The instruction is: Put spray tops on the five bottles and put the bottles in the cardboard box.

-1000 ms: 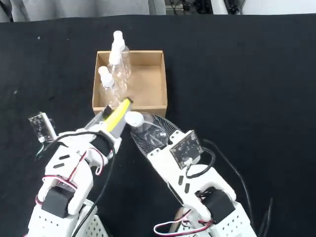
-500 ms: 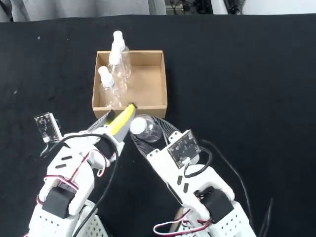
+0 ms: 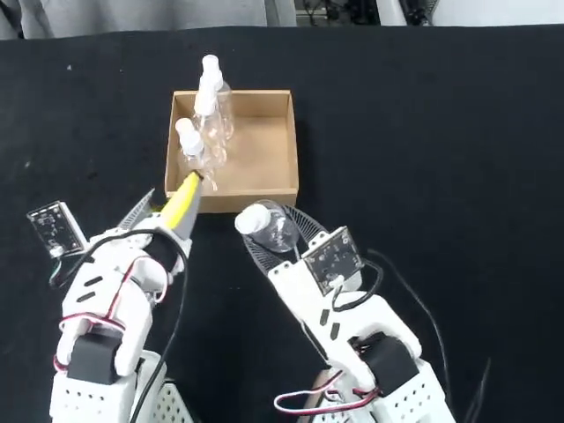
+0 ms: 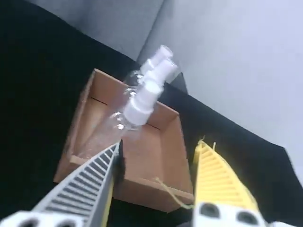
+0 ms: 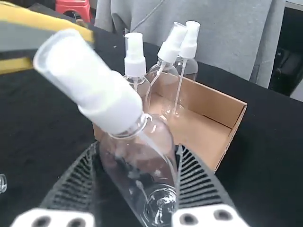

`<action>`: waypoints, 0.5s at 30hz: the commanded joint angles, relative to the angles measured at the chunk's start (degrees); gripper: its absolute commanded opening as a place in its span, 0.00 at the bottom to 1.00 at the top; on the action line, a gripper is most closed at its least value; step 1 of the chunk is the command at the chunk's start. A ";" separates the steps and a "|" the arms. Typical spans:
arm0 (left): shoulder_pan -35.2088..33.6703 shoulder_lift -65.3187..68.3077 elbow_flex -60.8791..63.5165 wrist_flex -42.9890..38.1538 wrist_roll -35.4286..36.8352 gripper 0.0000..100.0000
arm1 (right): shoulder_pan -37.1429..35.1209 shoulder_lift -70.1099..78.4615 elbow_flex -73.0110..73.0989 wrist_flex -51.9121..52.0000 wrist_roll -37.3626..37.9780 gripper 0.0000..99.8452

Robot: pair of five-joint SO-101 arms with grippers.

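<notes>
Left claw (image 3: 170,192) has drawn away from the capped bottle (image 5: 138,146) and stands spread. Right claw (image 3: 280,236) pinches that bottle's body, just before the cardboard box (image 3: 264,192). It looks light, thin and slippery, so gripping the body seems safest.

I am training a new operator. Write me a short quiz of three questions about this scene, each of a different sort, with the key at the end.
1. How many bottles stand inside the cardboard box?
2. True or false: the left gripper holds a bottle.
3. What does the right gripper hold? A) a loose spray top; B) a bottle with its spray top on; C) nothing.

Key: 1. Three, each with a spray top on. 2. False: it is open and empty, near the box. 3. B.
</notes>
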 commanded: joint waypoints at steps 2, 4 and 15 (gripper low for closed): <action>-5.05 -0.79 -2.42 4.22 -2.46 0.23 | 1.67 -0.04 -0.84 -0.35 0.53 0.01; -7.08 -0.79 -2.42 6.07 -2.37 0.23 | 1.67 -0.04 -1.01 -0.35 0.53 0.01; -19.91 -0.79 -2.33 15.21 -2.37 0.23 | 1.85 0.48 -4.70 -0.26 0.35 0.01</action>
